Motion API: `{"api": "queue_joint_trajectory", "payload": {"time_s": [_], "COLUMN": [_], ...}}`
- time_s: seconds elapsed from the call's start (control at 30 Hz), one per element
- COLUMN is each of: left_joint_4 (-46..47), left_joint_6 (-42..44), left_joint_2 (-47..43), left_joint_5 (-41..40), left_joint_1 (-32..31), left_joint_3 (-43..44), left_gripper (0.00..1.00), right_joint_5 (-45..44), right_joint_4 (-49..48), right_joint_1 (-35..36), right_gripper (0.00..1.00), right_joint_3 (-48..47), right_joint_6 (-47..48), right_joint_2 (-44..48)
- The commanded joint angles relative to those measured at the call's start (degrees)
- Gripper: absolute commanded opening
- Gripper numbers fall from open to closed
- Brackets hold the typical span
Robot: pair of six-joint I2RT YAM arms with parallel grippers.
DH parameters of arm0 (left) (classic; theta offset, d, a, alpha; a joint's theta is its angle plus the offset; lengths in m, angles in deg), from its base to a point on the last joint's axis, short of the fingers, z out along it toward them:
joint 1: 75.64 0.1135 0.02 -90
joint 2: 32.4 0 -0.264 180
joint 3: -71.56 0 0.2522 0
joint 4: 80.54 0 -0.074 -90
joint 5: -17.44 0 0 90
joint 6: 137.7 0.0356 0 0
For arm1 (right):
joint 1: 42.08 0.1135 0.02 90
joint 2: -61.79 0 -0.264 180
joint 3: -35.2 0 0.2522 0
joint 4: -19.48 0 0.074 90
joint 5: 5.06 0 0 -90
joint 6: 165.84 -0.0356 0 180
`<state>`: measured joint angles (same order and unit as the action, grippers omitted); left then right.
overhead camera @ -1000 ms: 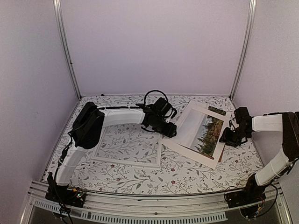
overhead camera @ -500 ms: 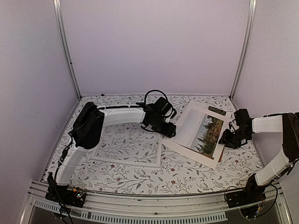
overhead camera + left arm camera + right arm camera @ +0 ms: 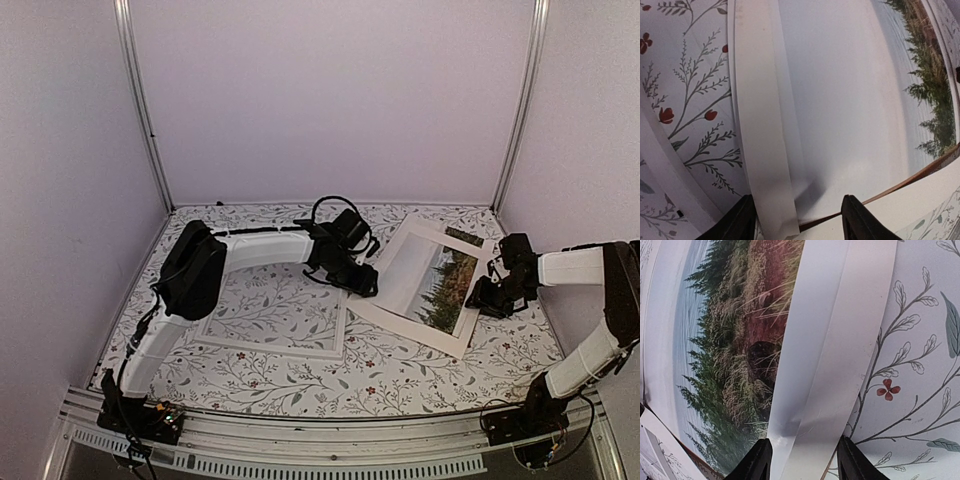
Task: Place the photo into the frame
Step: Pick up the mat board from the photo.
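The photo [image 3: 428,283] lies tilted on the table at centre right, picture side up. The thin white frame [image 3: 272,345] lies flat to its left. My left gripper [image 3: 360,282] is low at the photo's left border. In the left wrist view it [image 3: 797,212] is open, its jaws wide apart either side of the photo's white border [image 3: 757,125]. My right gripper [image 3: 488,297] is at the photo's right border. In the right wrist view it [image 3: 802,452] is open, straddling the white border [image 3: 835,340]. Neither gripper holds anything.
An edge [image 3: 920,174] of the photo sticks out from under the white border. The table [image 3: 400,375] has a floral cloth. Metal posts [image 3: 140,100] and pale walls close in the back and sides. The frame's corner [image 3: 662,167] lies close to the photo's left edge.
Both grippers have shifted slightly at the photo's borders. The photo and the frame have barely moved.
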<state>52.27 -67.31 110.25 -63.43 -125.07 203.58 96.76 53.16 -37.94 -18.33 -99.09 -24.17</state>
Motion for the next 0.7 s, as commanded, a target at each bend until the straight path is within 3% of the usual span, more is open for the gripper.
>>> {"api": "queue_joint_trajectory", "payload": {"time_s": [0.0,0.3,0.67], "left_joint_4": [-3.31,-0.41,6.88], "left_joint_6": [-1.27,-2.75,-6.30], "left_joint_2": [2.11,-1.84,-7.19], "left_joint_5": [2.82,4.94,15.50], "left_joint_1": [0.72,1.20,3.11], "left_joint_3": [0.84,-1.95,-8.14], "left_gripper": [0.60,0.54,0.45], "right_joint_5": [1.63,1.46,1.63], "right_joint_4": [-1.33,-1.63,-2.37], "right_joint_1": [0.89,0.92,0.98], "right_gripper": [0.47,0.47,0.47], "right_joint_3": [0.65,0.66,1.22], "right_joint_6": [-0.81,-0.76,-0.77], "right_joint_2": [-1.02,-1.63,-2.09]}}
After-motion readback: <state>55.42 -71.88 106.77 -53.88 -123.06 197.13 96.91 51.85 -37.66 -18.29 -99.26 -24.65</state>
